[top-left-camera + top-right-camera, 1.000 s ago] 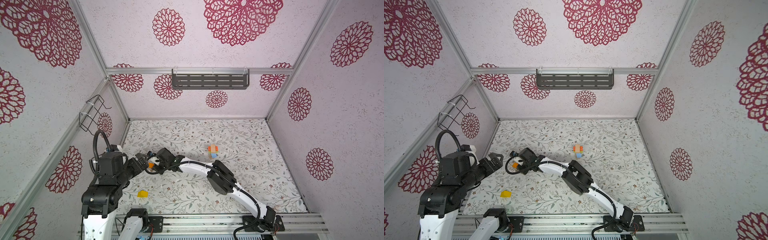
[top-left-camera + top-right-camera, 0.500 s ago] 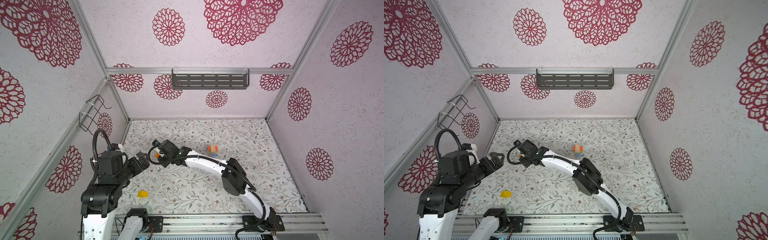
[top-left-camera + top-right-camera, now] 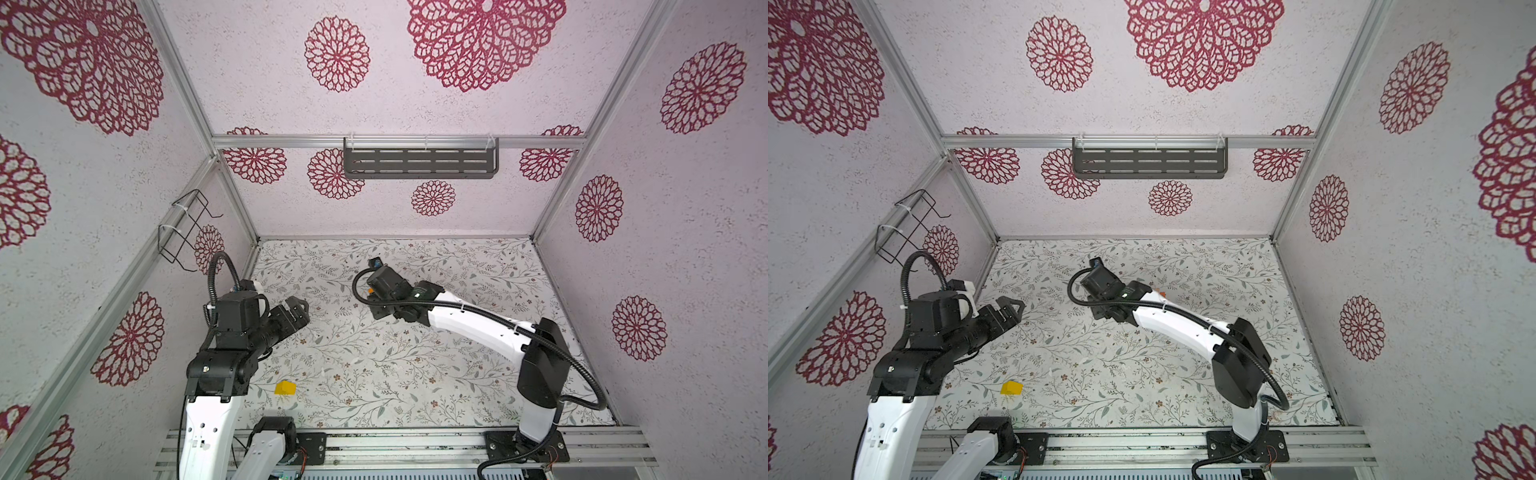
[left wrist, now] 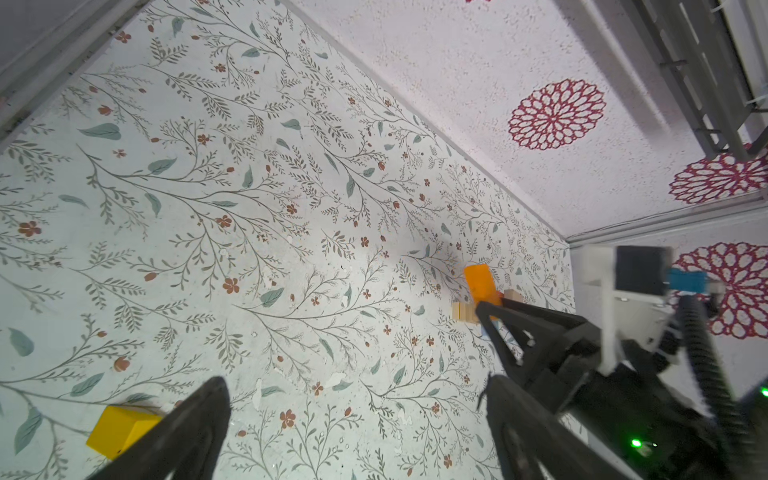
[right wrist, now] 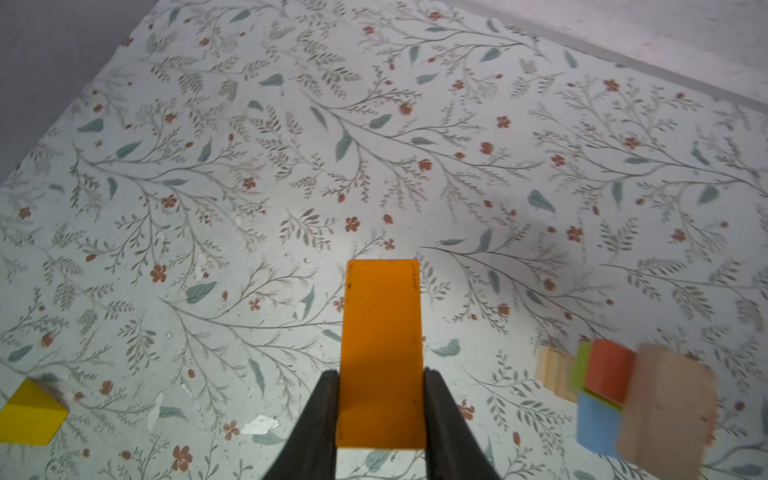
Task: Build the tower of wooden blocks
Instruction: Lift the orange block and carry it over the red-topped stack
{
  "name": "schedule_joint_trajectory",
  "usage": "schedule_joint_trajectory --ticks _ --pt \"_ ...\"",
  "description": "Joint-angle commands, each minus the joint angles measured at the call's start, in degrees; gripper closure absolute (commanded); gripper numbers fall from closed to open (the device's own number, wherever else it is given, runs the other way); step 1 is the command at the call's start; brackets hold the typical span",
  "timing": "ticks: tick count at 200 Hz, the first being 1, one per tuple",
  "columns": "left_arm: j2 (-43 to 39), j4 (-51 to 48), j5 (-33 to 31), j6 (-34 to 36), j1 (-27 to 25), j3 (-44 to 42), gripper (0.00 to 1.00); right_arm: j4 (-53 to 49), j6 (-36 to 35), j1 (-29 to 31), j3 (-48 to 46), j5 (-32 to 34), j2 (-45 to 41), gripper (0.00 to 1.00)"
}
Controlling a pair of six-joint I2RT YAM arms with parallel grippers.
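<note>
Squarely, right fingers (image 5: 318,424) clench a smooth flat orange bar (image 5: 380,353); left fingers (image 4: 187,432) gape wide

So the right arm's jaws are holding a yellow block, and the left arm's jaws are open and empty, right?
Not quite: the right jaws hold an orange block, not a yellow one, as the right wrist view shows. The yellow block lies loose on the mat. The left jaws are indeed open and empty.
</note>
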Motion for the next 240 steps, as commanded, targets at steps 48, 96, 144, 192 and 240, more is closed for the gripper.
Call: schedule_joint_trajectory --ticks 48,96,144,192,240 --pt "11.1 14.7 -8.4 -2.9 -12.9 -5.8 0.02 0.6 8.8 -7.4 -11.2 4.9 -14.6 0.96" --pt "21.2 22.8 -8.3 -3.9 -16.0 -5.7 0.02 1.7 8.2 -11.1 -13.8 5.6 -15.8 0.98" --pt "26.0 28.9 -9.3 -5.4 -18.1 -8.4 0.02 4.2 8.4 -12.5 -16.3 5.8 -14.8 0.98" --pt "27.5 29.6 -10.3 -5.2 -20.0 -8.5 0.02 5.2 8.5 -13.5 -16.8 4.4 -13.0 1.0" --pt "28.8 30.7 -10.2 -5.6 -21.2 -9.1 0.02 5.0 8.9 -14.0 -16.0 1.5 -11.8 1.0"
